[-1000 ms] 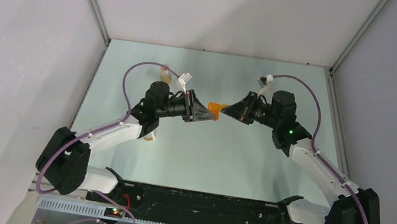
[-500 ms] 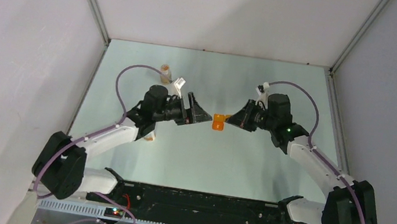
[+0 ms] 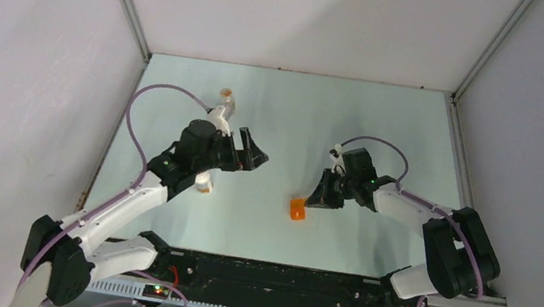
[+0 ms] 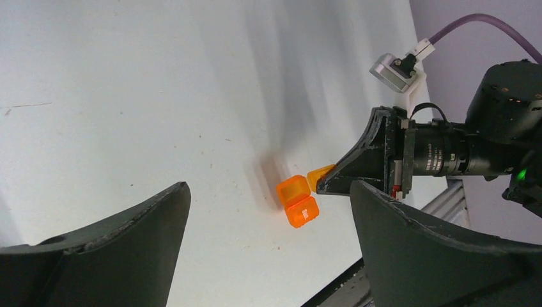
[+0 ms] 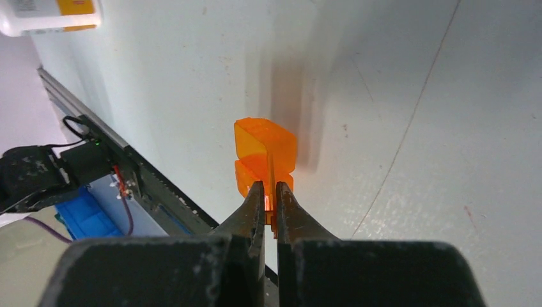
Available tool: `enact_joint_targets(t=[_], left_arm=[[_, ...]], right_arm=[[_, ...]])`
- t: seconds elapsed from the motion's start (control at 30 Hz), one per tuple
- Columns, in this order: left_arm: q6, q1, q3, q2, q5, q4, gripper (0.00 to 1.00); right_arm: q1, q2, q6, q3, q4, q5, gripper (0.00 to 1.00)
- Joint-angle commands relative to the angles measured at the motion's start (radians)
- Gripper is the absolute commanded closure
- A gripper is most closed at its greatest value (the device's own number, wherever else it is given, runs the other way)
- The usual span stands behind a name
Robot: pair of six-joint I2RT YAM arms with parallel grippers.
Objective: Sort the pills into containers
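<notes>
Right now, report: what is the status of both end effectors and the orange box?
Left end effector open, empty. Right end effector shut on orange box, lid open, low over table. Bottle by left arm; nothing blocking.

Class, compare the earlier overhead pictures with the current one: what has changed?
The right gripper, shut on the orange container, carried it toward the near edge. The left gripper, open, pulled back leftward. The far bottle and near bottle stayed put.
</notes>
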Motion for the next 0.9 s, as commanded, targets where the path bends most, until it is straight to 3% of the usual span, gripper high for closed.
enact_joint_targets(t=[0.0, 0.13, 0.2, 0.27, 0.3, 0.4, 0.6, 0.87], left_arm=[[0.054, 0.006, 0.052, -0.045, -0.089, -0.059, 0.01], [0.058, 0.006, 0.050, -0.060, -0.099, -0.073, 0.01], [0.059, 0.006, 0.052, -0.065, -0.107, -0.085, 0.00], [0.071, 0.006, 0.064, -0.068, -0.117, -0.112, 0.01], [0.076, 0.006, 0.075, -0.069, -0.135, -0.125, 0.00], [0.099, 0.006, 0.094, -0.091, -0.181, -0.178, 0.01], [0.117, 0.007, 0.126, -0.194, -0.388, -0.273, 0.01], [0.167, 0.010, 0.140, -0.365, -0.607, -0.357, 0.01]], right_arm=[[0.013, 0.044, -0.037, 0.002, 0.016, 0.051, 0.99], [0.031, 0.062, -0.044, 0.002, 0.009, 0.080, 0.91], [0.040, 0.053, -0.042, 0.002, 0.003, 0.105, 0.82], [0.049, 0.025, -0.040, 0.003, -0.007, 0.125, 0.65], [0.051, -0.006, -0.040, 0.004, -0.016, 0.134, 0.52], [0.061, -0.068, -0.036, 0.034, -0.051, 0.204, 0.28], [0.116, -0.054, -0.027, 0.250, -0.136, 0.387, 0.18], [0.252, 0.329, -0.019, 0.719, -0.044, 0.601, 0.18]])
